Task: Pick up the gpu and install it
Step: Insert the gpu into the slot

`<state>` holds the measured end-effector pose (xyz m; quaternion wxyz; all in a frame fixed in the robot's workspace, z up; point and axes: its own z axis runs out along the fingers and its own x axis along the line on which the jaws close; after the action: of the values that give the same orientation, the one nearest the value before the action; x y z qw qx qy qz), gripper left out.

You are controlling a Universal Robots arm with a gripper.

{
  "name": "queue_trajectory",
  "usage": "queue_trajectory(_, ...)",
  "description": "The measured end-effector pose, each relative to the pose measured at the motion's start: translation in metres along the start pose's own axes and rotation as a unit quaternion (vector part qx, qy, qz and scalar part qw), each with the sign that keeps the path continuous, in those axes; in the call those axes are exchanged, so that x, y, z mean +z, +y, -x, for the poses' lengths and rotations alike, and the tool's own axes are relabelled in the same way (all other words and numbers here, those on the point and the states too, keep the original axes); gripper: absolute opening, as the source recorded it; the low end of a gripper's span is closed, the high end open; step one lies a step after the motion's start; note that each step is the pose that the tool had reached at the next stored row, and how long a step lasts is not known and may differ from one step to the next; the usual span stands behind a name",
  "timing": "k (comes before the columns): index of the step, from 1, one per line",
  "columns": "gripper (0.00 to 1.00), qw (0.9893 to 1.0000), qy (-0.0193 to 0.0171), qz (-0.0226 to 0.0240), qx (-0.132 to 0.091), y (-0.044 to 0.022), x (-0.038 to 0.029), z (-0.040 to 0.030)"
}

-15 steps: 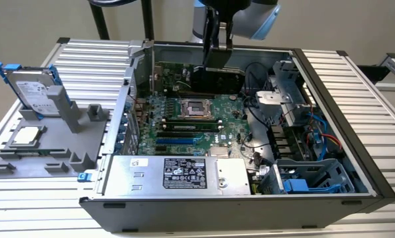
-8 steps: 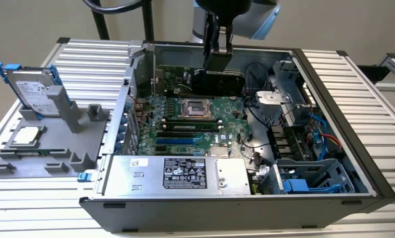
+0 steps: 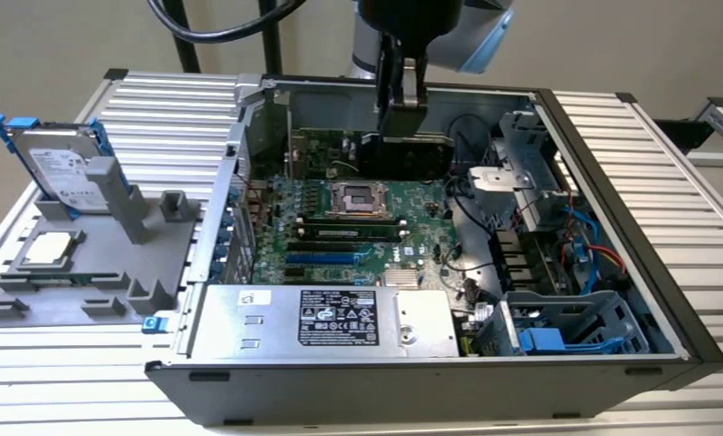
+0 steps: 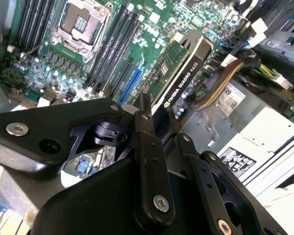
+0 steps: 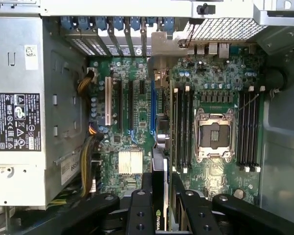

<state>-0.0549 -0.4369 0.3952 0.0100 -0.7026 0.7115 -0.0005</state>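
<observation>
With gripper [image 4: 159, 115] clenched on the gpu [image 4: 179, 68] above the motherboard [image 5: 137, 98] inside the open computer case [image 3: 398, 381], beware tilt or offset over the blue expansion slot [image 5: 152, 112]: risks jamming the edge connector, striking the memory slots [image 5: 182, 127] or snagging the cable bundle [image 4: 230, 73].

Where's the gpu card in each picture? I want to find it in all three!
Exterior view: the gpu hangs under the arm, over the motherboard's far side.
Second wrist view: the gpu sticks out from between the jaws, beside the blue slot.
First wrist view: the gpu is edge-on between the jaws.
Shared landmark: the square processor socket.
</observation>
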Motion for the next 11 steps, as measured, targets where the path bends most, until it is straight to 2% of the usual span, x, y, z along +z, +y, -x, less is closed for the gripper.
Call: queue_trajectory(11,0.0,1.0,0.0,-0.0011,0.0,0.0008,0.0026,0.0)
